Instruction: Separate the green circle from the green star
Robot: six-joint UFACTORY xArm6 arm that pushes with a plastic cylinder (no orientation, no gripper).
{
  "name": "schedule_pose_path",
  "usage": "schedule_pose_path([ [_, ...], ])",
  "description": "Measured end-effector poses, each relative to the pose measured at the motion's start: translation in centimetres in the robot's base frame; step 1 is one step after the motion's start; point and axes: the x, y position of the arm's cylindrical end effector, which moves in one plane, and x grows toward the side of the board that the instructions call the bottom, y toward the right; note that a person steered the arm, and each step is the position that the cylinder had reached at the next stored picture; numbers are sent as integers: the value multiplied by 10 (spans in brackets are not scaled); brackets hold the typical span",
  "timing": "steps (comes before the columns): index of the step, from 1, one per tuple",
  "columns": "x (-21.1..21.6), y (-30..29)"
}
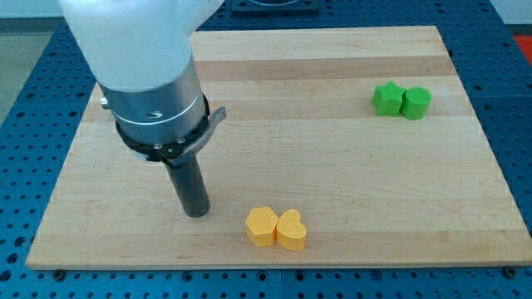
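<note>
The end effector is a plain dark rod with no jaws, so there is nothing on it to stand apart, come together or clamp; my tip rests on the table near the bottom edge, left of the middle. It touches no block. Just to the view's right of my tip, close to the bottom edge, lie two yellow blocks pressed side by side: a yellow hexagon-like block on the left and a yellow heart on the right, touching each other.

The green star and the green circle sit well apart from my tip, up near the table's top right corner. The star is on the view's left of the pair, the circle on the right, and the two touch each other along their sides. Both stand clear of the table's right edge and top edge.

The wide grey and white body of the arm covers the table's top left corner.
</note>
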Motion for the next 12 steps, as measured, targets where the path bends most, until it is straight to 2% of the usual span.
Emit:
schedule_pose_path([
  [2,-11,0],
  [4,-84,16],
  [5,-89,73],
  [6,-71,161],
  [7,-64,182],
  [9,-62,297],
  [10,-62,298],
  [11,-87,298],
  [12,-135,298],
])
